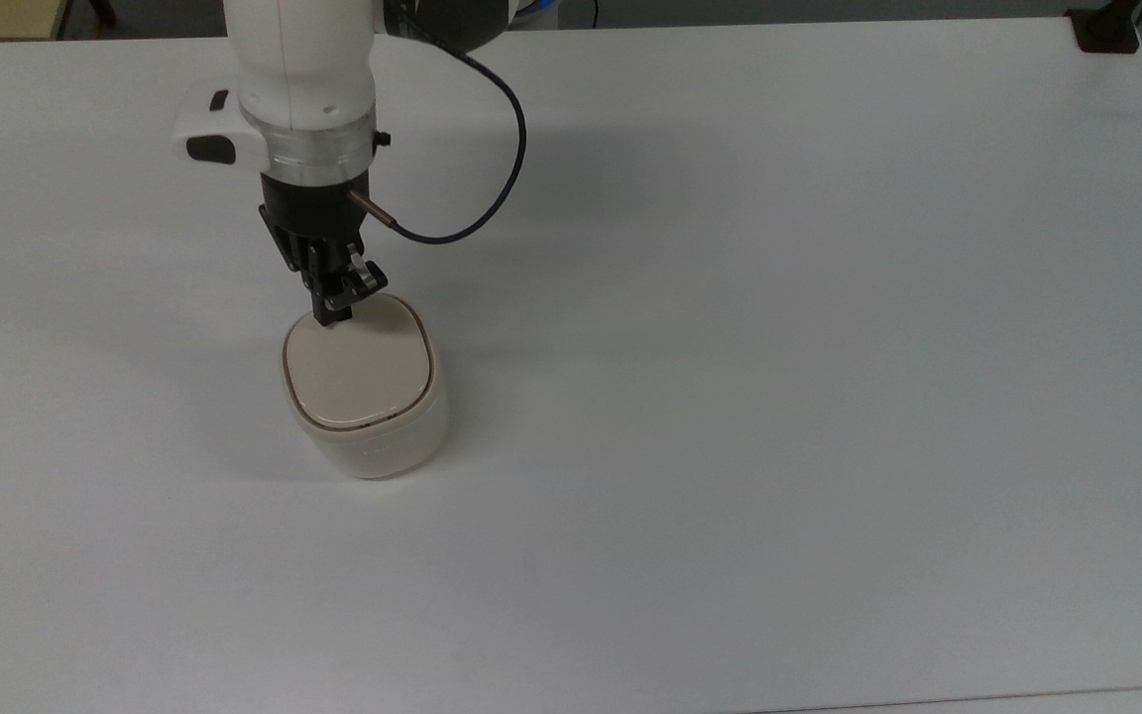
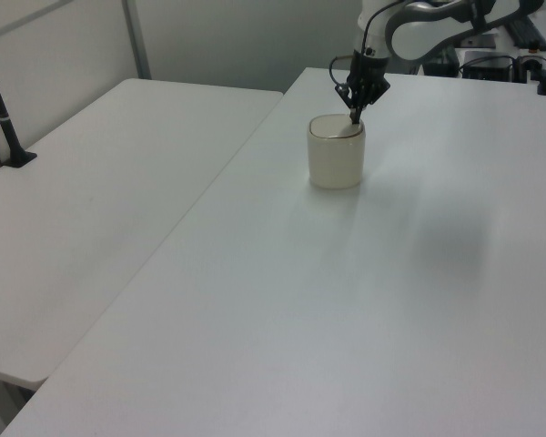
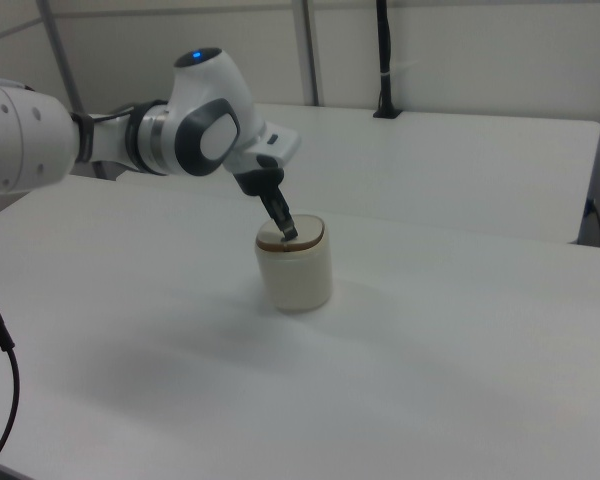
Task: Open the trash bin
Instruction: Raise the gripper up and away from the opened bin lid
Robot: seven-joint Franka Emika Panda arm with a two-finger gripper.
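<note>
1. Leftmost in the top view, the white arm (image 1: 298, 79) reaches down from the upper edge over the white table (image 1: 779, 347), with a dark cable (image 1: 492, 188) looping from its wrist toward the top view's right.

2. Just below the wrist, the gripper (image 1: 331, 315) points down at the far edge of the trash bin (image 1: 365, 387), its black fingers drawn together into a single narrow tip with no visible gap and nothing held between them.

3. That tip sits on the lid (image 1: 358, 372) at the rim nearest the arm; the pictures do not settle how hard it presses.

4. Slightly raised, the lid shows a thin dark seam all round its edge, and the bin stands upright on the table in the top view's left half, well apart from every table edge.

5. Seen from the left view, the bin (image 2: 336, 162) stands toward the far end of the nearer table, and the gripper (image 2: 354, 116) comes down onto the lid's far right corner.

6. Farther to the left view's left, a second white table (image 2: 100, 200) adjoins the first, with a black post (image 2: 5, 118) clamped at its edge.

7. Across in the right view, the arm (image 3: 130, 135) comes in from the right view's left, and the gripper (image 3: 287, 232) slants down onto the lid on the bin (image 3: 295, 265).
</note>
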